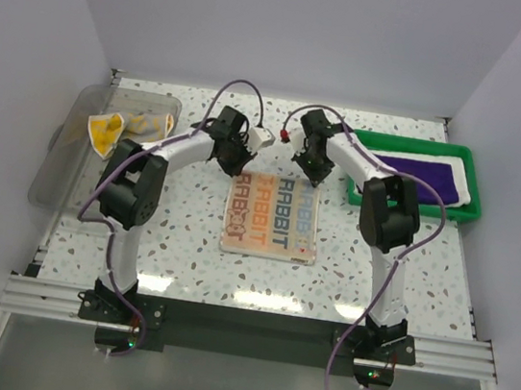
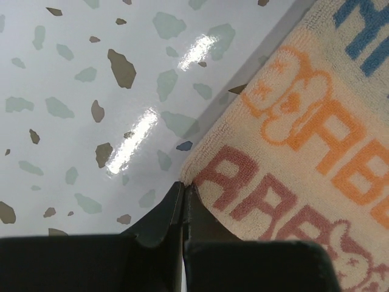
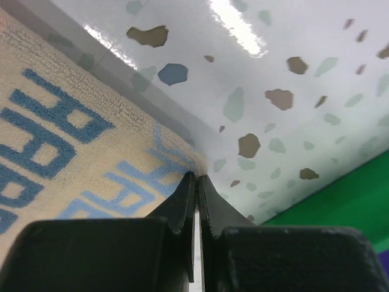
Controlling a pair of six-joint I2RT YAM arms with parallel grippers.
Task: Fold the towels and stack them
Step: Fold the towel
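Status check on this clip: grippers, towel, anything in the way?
Left gripper shut on lettered towel, far corner. Right gripper shut on other far corner. Towel flat, nothing in the way.

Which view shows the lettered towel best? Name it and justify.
Top external: nearly the whole lettered towel lies flat, lettering readable. Left wrist shows only its orange-and-red corner; right wrist only a blue-lettered corner.

Cream, purple, green over speckled white
The lettered towel [image 1: 272,216] is cream with orange, blue and dull red block letters; at 2 o'clock the purple towel [image 1: 435,172] lies in a green tray [image 1: 412,208]; the table [image 1: 186,243] is white, flecked brown, grey-green and blue.
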